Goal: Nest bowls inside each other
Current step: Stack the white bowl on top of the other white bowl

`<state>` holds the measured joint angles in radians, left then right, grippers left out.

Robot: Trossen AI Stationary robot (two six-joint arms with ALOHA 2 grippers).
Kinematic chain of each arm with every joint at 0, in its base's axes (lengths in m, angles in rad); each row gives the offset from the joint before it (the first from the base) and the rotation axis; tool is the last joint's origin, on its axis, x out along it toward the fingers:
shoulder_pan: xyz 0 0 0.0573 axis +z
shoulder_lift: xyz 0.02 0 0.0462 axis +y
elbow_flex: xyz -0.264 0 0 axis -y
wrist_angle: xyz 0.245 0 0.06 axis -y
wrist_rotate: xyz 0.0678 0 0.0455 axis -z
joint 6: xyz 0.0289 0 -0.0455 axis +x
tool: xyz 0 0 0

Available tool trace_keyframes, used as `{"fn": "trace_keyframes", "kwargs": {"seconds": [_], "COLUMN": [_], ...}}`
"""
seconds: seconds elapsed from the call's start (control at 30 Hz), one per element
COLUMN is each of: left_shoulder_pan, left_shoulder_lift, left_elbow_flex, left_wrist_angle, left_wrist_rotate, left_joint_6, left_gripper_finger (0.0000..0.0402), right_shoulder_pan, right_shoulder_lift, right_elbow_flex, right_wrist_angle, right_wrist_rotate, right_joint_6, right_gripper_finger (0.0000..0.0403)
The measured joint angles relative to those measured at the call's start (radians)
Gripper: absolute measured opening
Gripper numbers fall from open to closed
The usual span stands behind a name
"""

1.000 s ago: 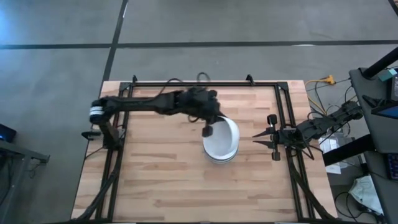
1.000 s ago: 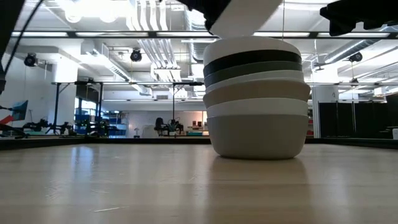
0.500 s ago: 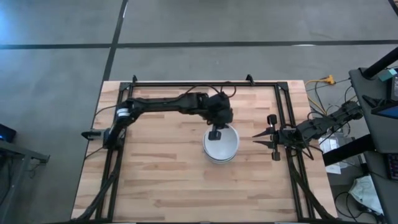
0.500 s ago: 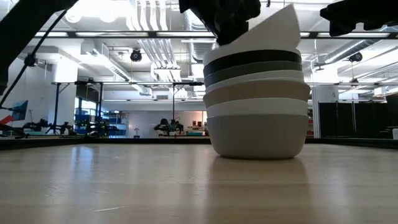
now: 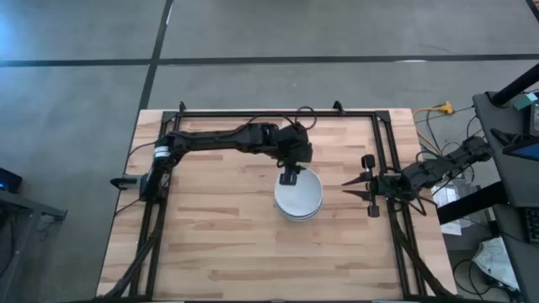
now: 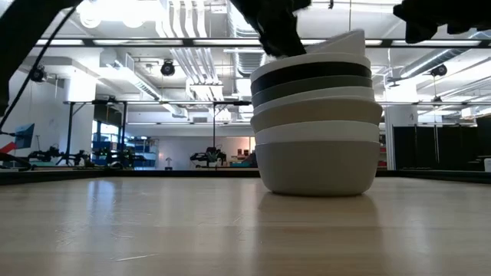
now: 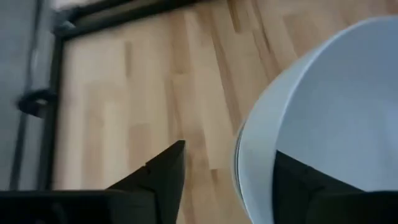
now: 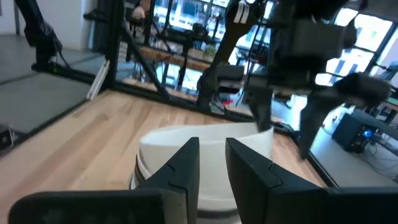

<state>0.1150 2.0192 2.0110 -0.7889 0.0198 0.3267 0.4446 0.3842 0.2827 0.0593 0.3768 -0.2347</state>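
A stack of nested bowls stands a little right of the table's middle; in the low view the stack shows white, pale grey-green and dark bowls. The top white bowl lies in it slightly tilted, one side of its rim raised. My left gripper hangs open over the stack's far-left rim. In the left wrist view its fingers stand on either side of the white bowl's rim, one inside, one outside, with a gap only to the outside one. My right gripper waits at the right edge, fingers a little apart.
Black frame rails run along the table's far, left and right edges. Bare wood lies left of the stack and toward the near edge. The right arm's base and cables sit beyond the right rail.
My left gripper has carried the top white bowl from above the stack's far side down onto the stack. The bowl, held steeply tilted half a second ago, has settled lower into the bowl beneath and now lies less steeply tilted. The gripper has drawn back slightly toward the far edge.
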Motion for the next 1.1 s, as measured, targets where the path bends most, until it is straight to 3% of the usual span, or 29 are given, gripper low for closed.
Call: {"fn": "trace_keyframes", "kwargs": {"seconds": [0.2, 0.43, 0.63, 0.9, 1.1], "left_shoulder_pan": [0.002, -0.003, -0.003, -0.004, -0.004], "left_shoulder_lift": [-0.118, -0.207, -0.252, -0.283, -0.313], "left_elbow_flex": [-0.055, -0.228, -0.35, -0.431, -0.487], "left_wrist_angle": [-0.026, 0.097, 0.165, 0.213, 0.262], "left_wrist_rotate": [-0.007, -0.007, -0.006, -0.006, -0.006], "left_joint_6": [-0.006, -0.008, -0.036, -0.06, -0.059], "left_gripper_finger": [0.018, 0.018, 0.018, 0.018, 0.018], "right_shoulder_pan": [-0.013, -0.112, -0.251, -0.349, -0.352], "right_shoulder_lift": [0.089, 0.244, 0.455, 0.663, 0.675], "right_elbow_flex": [-0.047, -0.064, -0.032, 0.086, 0.146], "right_wrist_angle": [0.257, 0.453, 0.555, 0.479, 0.391], "right_wrist_rotate": [-0.003, -0.035, -0.223, -0.23, -0.231], "right_joint_6": [-0.017, 0.011, 0.075, 0.123, 0.142], "right_gripper_finger": [0.0072, 0.0072, 0.0072, 0.0072, 0.0072]}}
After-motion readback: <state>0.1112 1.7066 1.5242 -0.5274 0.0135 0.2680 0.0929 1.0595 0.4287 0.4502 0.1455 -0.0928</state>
